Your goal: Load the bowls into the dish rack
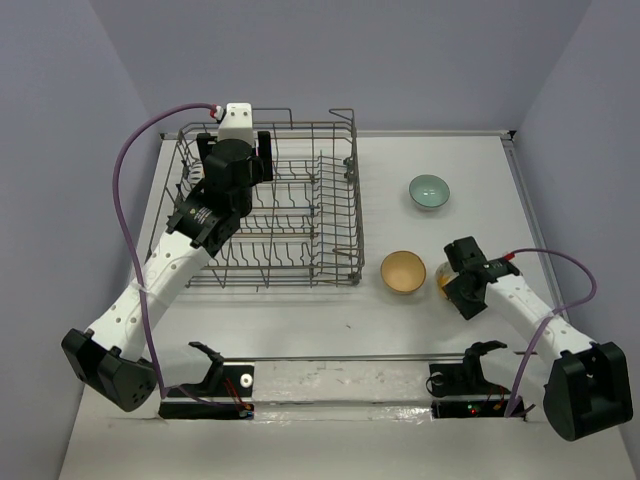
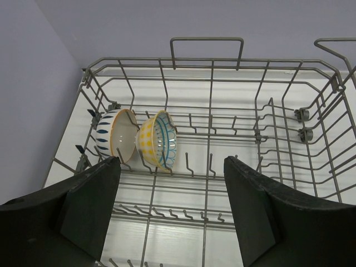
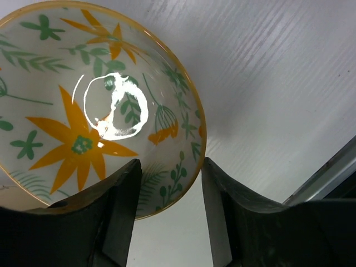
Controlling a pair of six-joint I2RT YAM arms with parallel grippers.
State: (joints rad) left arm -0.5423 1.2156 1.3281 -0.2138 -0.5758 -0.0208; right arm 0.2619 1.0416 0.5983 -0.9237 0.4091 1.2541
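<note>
The grey wire dish rack [image 1: 335, 205] stands at the left. My left gripper [image 1: 238, 150] hovers over its far left part, open and empty [image 2: 172, 214]. In the left wrist view two bowls stand on edge between tines of the rack [image 2: 211, 60]: a white-and-blue one [image 2: 114, 134] and a yellow-and-blue one [image 2: 157, 139]. On the table lie a teal bowl [image 1: 429, 191], a tan bowl [image 1: 403, 271] and a floral bowl [image 1: 442, 278]. My right gripper [image 1: 452, 284] is down at the floral bowl [image 3: 94, 105]. It [image 3: 171, 167] is open and straddles the rim, one finger inside, one outside.
The rack's raised right side and handle [image 1: 343, 115] stand between the loose bowls and the rack's inside. A clear strip with black mounts [image 1: 340, 385] runs along the near edge. Purple walls close in the table on the left, right and back.
</note>
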